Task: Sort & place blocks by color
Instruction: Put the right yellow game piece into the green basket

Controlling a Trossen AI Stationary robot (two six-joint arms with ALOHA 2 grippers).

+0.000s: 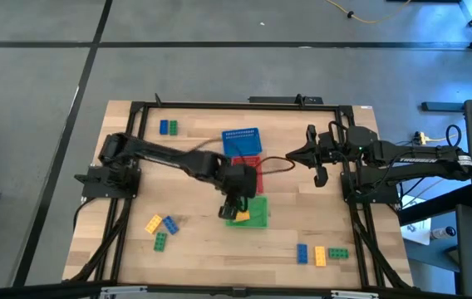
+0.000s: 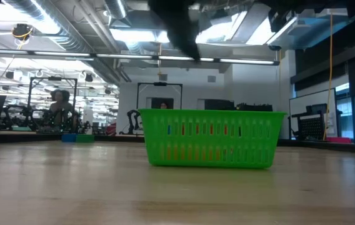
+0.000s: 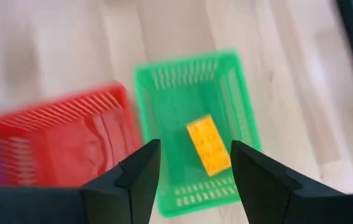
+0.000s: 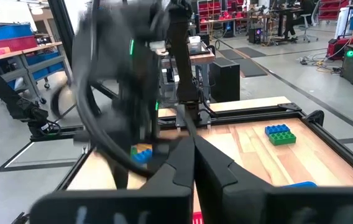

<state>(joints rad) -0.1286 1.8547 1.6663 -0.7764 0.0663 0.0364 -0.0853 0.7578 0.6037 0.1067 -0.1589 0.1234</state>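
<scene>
Looking straight down, we find the left gripper (image 1: 235, 205) hanging over the green basket (image 1: 258, 218) near the middle of the table (image 1: 203, 241), its fingers (image 3: 140, 177) spread apart with nothing between them. A yellow block (image 3: 208, 144) lies on the floor of that green basket, directly below the gap between the fingers. The red basket (image 3: 52, 146) sits just beside the green one, and the blue basket (image 1: 241, 139) lies beyond the red one, toward the far edge.

The right gripper (image 1: 320, 176) waits above the right side of the table, its fingers pressed together and holding nothing.

The other blocks are scattered in small groups: a blue and green pair (image 1: 168, 127) near the far left corner (touching side by side), a yellow, blue and green cluster (image 1: 160, 229) near the front left, and a blue, yellow and green row (image 1: 321, 254) near the front right.

From table height we see the green basket, upright, and a blue and a green block to its left.
</scene>
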